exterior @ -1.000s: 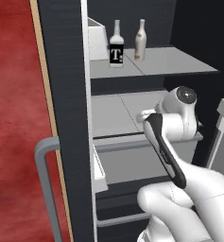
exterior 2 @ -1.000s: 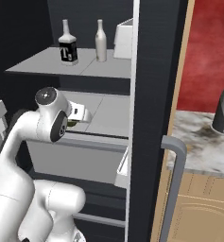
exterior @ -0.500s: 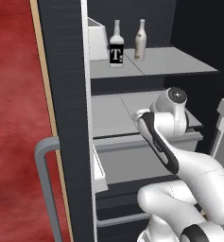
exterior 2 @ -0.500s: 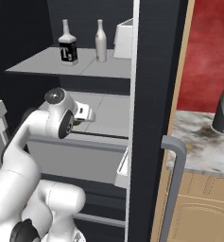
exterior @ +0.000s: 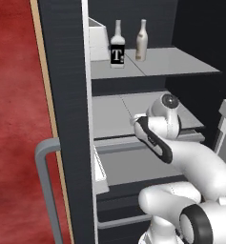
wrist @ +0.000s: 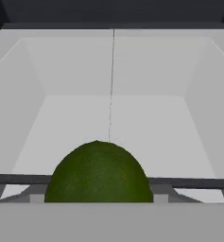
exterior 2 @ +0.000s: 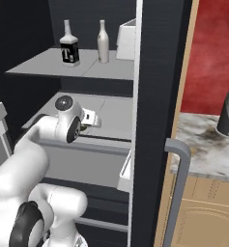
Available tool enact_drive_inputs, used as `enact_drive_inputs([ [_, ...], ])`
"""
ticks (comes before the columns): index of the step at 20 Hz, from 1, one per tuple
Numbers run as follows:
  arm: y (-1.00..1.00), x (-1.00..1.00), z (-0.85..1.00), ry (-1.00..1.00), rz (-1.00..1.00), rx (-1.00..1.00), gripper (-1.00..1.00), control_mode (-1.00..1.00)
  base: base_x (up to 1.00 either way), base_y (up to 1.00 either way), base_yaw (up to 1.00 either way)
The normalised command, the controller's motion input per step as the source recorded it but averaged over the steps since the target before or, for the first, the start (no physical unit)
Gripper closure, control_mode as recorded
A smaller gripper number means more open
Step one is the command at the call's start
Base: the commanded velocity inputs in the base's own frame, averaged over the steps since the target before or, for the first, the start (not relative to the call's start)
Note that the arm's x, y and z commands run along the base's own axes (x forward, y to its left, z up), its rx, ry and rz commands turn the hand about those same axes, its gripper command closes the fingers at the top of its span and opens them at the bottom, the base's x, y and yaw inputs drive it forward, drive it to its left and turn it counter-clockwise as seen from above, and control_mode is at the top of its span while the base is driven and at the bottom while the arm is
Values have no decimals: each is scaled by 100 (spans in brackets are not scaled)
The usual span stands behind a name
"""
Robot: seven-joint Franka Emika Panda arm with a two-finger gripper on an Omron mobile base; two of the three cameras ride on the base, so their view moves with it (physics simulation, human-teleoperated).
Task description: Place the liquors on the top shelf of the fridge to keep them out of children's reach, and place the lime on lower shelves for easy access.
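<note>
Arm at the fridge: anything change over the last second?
The arm pushed forward, carrying the gripper deeper over the lower shelf; lime between its jaws. Both liquor bottles stayed on the top shelf; fridge door unmoved.

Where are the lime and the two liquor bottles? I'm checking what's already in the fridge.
lime [wrist: 99, 172], hand view, middle of its green skin.
clear square bottle [exterior: 117, 54], left base view, on its black label.
slim beige-brown bottle [exterior: 141, 46], left base view, mid body.
</note>
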Motion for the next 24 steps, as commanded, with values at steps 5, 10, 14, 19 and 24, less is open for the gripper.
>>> enact_drive_inputs([
  [5, 0, 39, -28, 3, 0, 0, 100, -100, 0, 0, 0],
  [10, 0, 45, -22, 4, 0, 0, 100, -100, 0, 0, 0],
  [14, 0, 50, -22, 3, 0, 0, 100, -100, 0, 0, 0],
  [19, 0, 52, -20, 1, 0, 0, 100, -100, 0, 0, 0],
  [24, 0, 55, -18, 0, 0, 0, 100, -100, 0, 0, 0],
])
